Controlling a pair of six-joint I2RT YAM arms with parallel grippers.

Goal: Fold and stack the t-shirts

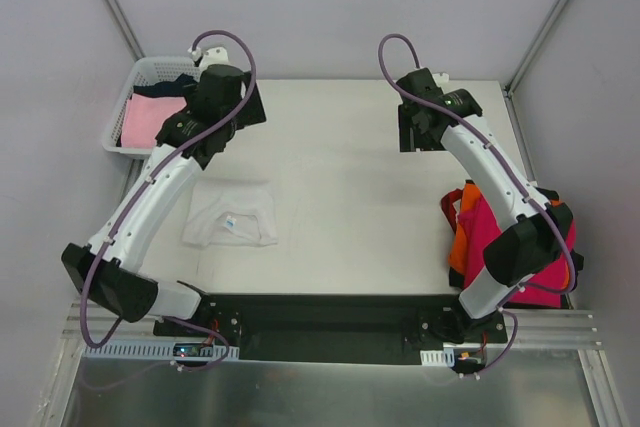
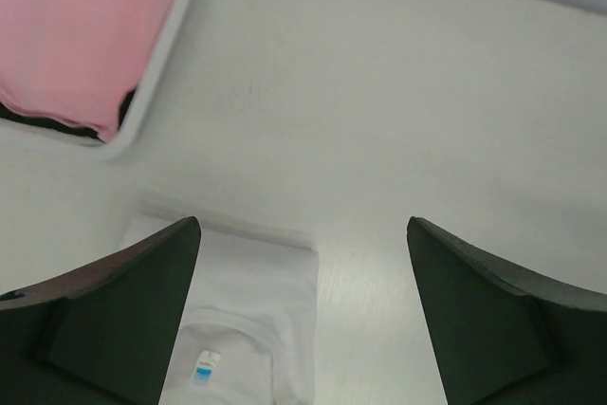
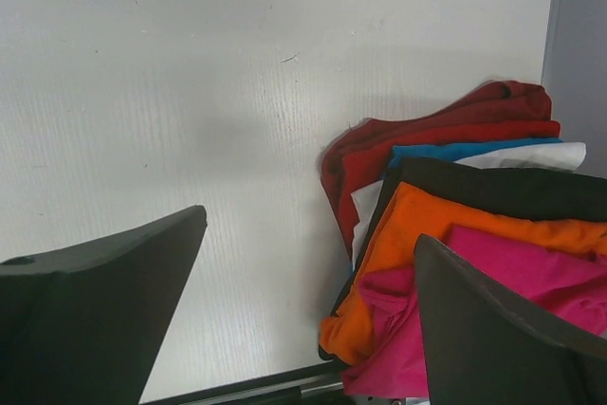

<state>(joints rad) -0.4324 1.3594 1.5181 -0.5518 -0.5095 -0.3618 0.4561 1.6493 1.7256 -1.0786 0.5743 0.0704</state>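
A folded white t-shirt (image 1: 232,215) lies on the table at the near left; in the left wrist view (image 2: 242,320) its collar label shows. A heap of t-shirts lies at the right edge, with magenta-red (image 1: 495,227) on top and orange (image 1: 461,247), black and dark red beneath; it shows in the right wrist view (image 3: 455,234). A pale pink t-shirt (image 1: 150,119) lies in the basket. My left gripper (image 2: 303,320) is open and empty above the table, beyond the white shirt. My right gripper (image 3: 308,310) is open and empty above bare table, left of the heap.
A white plastic lattice basket (image 1: 122,107) stands at the far left, holding the pink shirt and dark cloth. Grey walls close in the table on three sides. A black rail with the arm bases (image 1: 330,322) runs along the near edge.
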